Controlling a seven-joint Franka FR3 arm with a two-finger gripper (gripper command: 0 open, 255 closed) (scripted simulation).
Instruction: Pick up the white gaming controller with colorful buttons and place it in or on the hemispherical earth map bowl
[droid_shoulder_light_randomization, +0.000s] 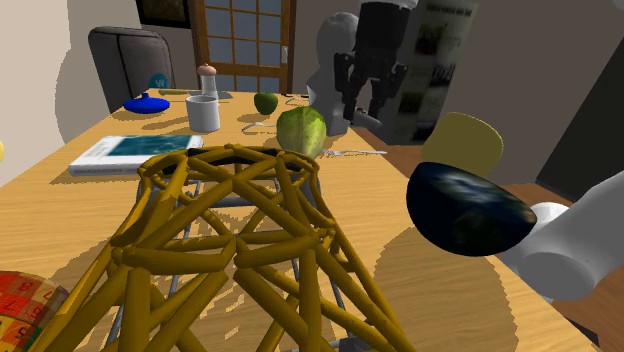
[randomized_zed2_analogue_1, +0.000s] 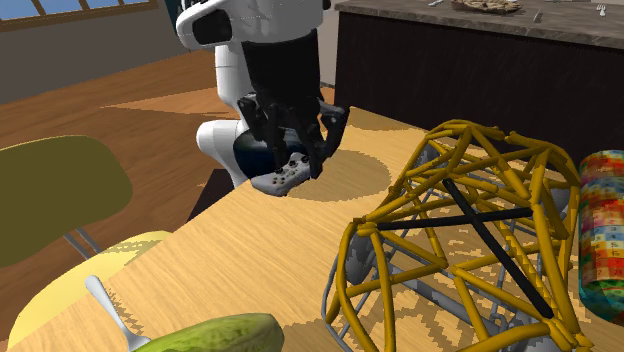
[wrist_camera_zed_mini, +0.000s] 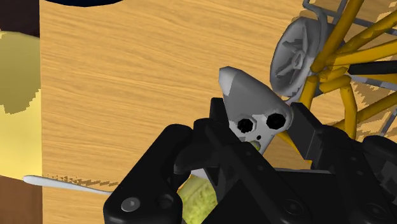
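Note:
The pale grey gaming controller (randomized_zed2_analogue_1: 283, 179) hangs clear of the wooden table, clasped at the tips of my black gripper (randomized_zed2_analogue_1: 295, 150). In the wrist view the controller (wrist_camera_zed_mini: 253, 102) sticks out between the two fingers, with two dark round holes on its face, and my gripper (wrist_camera_zed_mini: 257, 137) is shut on it. The hemispherical earth map bowl (droid_shoulder_light_randomization: 468, 210), dark blue with pale patches, sits near the table edge by the stand. My gripper (droid_shoulder_light_randomization: 358, 100) hovers above the table, beyond the bowl and towards the shoulder view's left. From the second exterior view the bowl (randomized_zed2_analogue_1: 252, 155) shows just behind the gripper.
A big yellow wire-frame structure (droid_shoulder_light_randomization: 240, 240) covers the near table. A green cabbage (droid_shoulder_light_randomization: 300, 130), a fork (droid_shoulder_light_randomization: 355, 153), a white mug (droid_shoulder_light_randomization: 203, 112), a book (droid_shoulder_light_randomization: 130, 152) and a blue dish (droid_shoulder_light_randomization: 147, 104) lie farther off. A yellow chair (droid_shoulder_light_randomization: 465, 140) stands beside the bowl.

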